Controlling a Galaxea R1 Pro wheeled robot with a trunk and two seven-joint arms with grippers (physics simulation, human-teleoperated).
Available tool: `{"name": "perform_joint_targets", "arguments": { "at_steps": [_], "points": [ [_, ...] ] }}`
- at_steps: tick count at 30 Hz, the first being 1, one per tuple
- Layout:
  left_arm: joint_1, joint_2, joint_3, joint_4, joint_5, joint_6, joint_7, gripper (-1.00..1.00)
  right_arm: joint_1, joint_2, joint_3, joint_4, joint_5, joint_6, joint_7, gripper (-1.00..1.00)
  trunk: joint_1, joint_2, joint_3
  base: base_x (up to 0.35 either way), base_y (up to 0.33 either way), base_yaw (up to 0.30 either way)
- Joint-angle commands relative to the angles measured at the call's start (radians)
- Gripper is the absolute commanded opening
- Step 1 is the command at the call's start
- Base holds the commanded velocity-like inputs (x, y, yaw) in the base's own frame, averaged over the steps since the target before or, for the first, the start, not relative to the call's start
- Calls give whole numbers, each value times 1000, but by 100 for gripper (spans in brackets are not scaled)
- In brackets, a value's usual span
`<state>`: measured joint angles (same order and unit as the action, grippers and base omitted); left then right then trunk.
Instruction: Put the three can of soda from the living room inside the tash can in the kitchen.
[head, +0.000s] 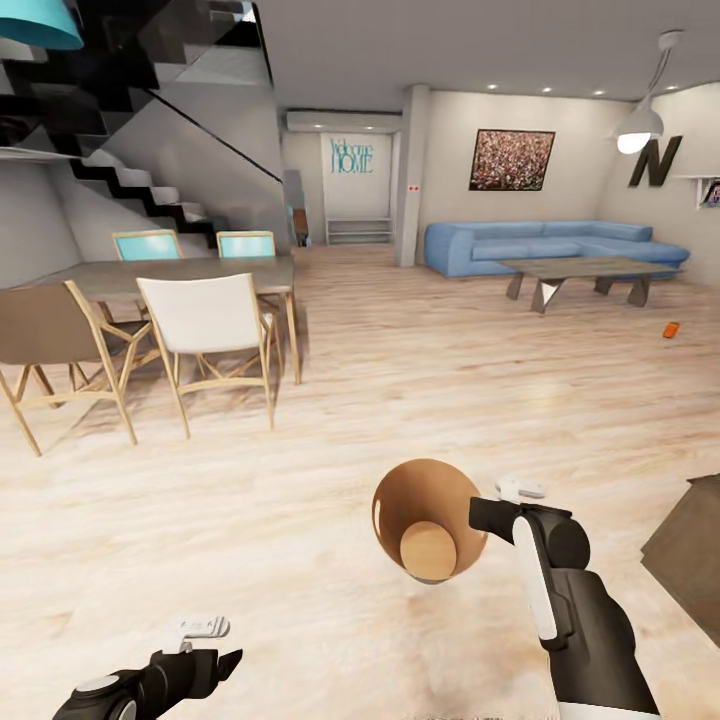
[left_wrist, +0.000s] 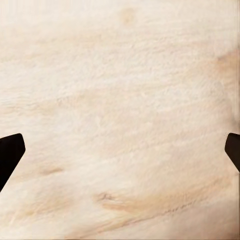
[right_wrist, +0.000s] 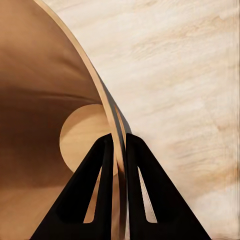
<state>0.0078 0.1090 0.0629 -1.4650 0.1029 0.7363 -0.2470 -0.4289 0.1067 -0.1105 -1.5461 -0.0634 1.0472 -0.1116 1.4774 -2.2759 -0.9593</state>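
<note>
bin: tash can (head: 428, 520) tipped toward the camera, tan inside, nothing in it | right gripper (right_wrist: 119, 150) pinching its rim, one finger in, one out, arm raised | left gripper (left_wrist: 120, 150) spread wide, low over the floor | orange soda can (head: 671, 329) lying far off near the low table (head: 585, 268)

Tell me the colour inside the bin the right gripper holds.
Light tan wood inside the bin, clearest in the right wrist view, where the right gripper pinches its rim.
</note>
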Motion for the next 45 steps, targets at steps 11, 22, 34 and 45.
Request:
{"name": "perform_joint_targets", "arguments": {
  "at_steps": [11, 22, 34, 45],
  "points": [
    [1, 0, 0, 0, 1, 0, 0, 100, 0, 0, 3, 0, -18, 0, 4, -100, 0, 0, 0, 0, 0, -284],
    [1, 0, -1, -3, 1, 4, -2, 100, -1, -1, 2, 0, -16, 0, 4, -100, 0, 0, 0, 0, 0, -284],
    [1, 0, -1, -6, 2, 8, -3, 100, 0, -1, 2, 0, -15, 0, 4, -100, 0, 0, 0, 0, 0, -284],
    [1, -1, 0, -6, 3, 8, -3, 100, 0, -1, 1, 0, -12, 0, 4, -100, 0, 0, 0, 0, 0, -223]
  ]
}}
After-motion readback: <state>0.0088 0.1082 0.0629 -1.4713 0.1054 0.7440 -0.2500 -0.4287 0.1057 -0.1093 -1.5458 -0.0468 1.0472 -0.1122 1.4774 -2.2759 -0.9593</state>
